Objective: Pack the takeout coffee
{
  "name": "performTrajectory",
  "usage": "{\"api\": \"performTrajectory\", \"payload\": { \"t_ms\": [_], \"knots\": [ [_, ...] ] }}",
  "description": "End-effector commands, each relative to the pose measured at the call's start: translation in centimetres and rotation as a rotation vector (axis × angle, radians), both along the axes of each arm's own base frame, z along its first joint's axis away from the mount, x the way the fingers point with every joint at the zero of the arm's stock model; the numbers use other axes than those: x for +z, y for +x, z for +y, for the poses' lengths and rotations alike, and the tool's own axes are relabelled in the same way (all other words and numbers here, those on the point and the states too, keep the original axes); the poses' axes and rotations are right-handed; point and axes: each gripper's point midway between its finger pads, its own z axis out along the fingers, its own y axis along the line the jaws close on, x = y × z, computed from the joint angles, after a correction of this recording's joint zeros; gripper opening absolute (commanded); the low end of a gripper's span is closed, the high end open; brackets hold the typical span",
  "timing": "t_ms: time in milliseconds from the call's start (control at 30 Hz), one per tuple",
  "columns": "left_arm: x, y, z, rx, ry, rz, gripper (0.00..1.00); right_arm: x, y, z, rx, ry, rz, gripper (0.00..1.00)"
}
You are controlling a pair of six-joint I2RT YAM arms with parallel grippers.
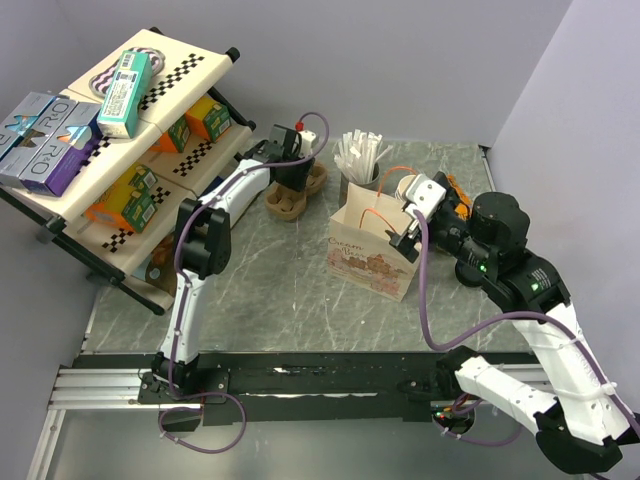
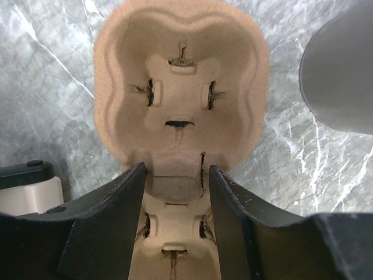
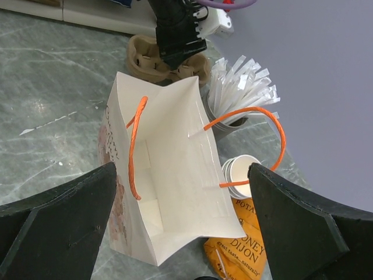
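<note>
On the table (image 1: pixel 250 290) the paper bag (image 3: pixel 175 186) stands upright with its orange handles splayed. The right pincer (image 3: pixel 182 169) hangs over its mouth, spread wide and holding nothing; the bag's white inside looks bare. The left pincer (image 2: pixel 176 175) hovers over the pulp cup carrier (image 2: pixel 180 87) near the bag on the shelf side, its fingers parted to a middling gap astride the bridge between two wells, gripping nothing. The takeout coffee shows in no view, neither in the carrier's visible wells nor in the bag, so I cannot tell where it stands. My reading is that the carrier is addressed first: the fingers should come down square on that bridge, close on the soft pulp without crushing it, and stay clear of the tub of straws (image 3: pixel 242 87) close by. As for writing, the purple and grey boxes (image 1: pixel 45 145) on the shelf (image 1: pixel 175 70) show large letters like "ORO". The bag's front carries a script word beginning "Cream". The orange packet (image 3: pixel 239 248) beside the white cups (image 3: pixel 240 175) reads "DIJON" and "great taste... naturally".
</note>
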Motion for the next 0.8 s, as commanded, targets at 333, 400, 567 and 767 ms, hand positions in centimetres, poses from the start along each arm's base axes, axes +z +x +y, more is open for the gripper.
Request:
{"api": "performTrajectory", "payload": {
  "t_ms": [333, 400, 567, 767],
  "knots": [
    [1.9, 0.9, -1.1, -0.019, -0.029, -0.049, 0.4, 1.4, 0.9, -0.2, -0.02, 0.012, -0.061, 1.0],
    [3.8, 1.0, -1.2, -0.026, -0.043, -0.084, 0.29, 1.7, 1.1, -0.3, -0.033, 0.01, -0.073, 1.0],
    [7.3, 0.9, -1.0, -0.038, -0.043, -0.149, 0.14, 2.8, 1.7, -0.4, -0.052, 0.023, -0.094, 1.0],
    [11.4, 0.4, -0.2, -0.044, -0.041, -0.245, 0.01, 3.6, 2.3, -0.1, -0.052, 0.037, -0.101, 1.0]
  ]
}}
